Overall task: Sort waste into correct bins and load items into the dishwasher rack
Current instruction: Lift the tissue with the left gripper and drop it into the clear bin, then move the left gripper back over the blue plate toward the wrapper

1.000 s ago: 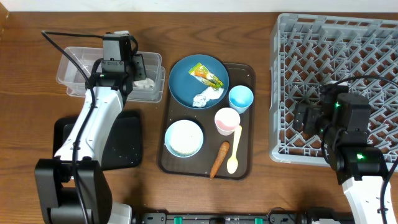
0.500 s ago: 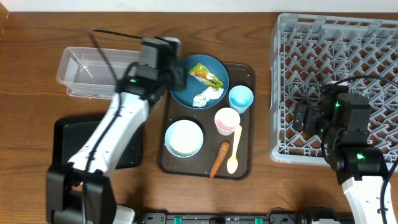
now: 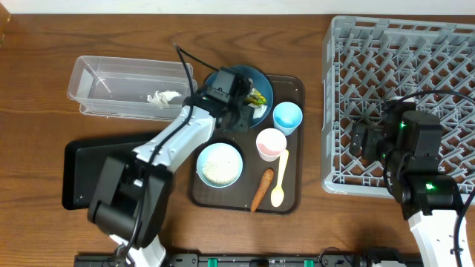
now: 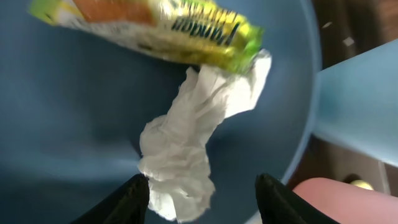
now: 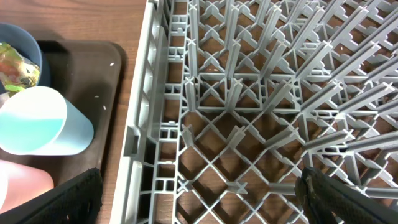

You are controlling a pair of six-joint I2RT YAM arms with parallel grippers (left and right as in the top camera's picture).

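My left gripper (image 4: 202,198) hangs open over the dark blue plate (image 4: 68,118), its fingers on either side of a crumpled white tissue (image 4: 183,146) without pinching it. The green-and-orange wrapper (image 4: 168,22) lies just beyond the tissue on the plate. Another tissue (image 3: 164,97) lies in the clear tub (image 3: 104,78). My right gripper (image 5: 199,202) is open and empty over the left edge of the grey rack (image 5: 261,93). On the brown tray (image 3: 293,85) are the light-blue cup (image 3: 287,117), pink cup (image 3: 271,142), white bowl (image 3: 220,165), carrot (image 3: 261,190) and cream spoon (image 3: 280,184).
The shallow black tray (image 3: 82,174) lies at the front left, partly under my left arm. The rack (image 3: 404,89) fills the right side of the table. The two cups stand close to the plate's right rim.
My left arm swung right from the clear tub to the blue plate, leaving a tissue in the tub. The right arm has not moved.
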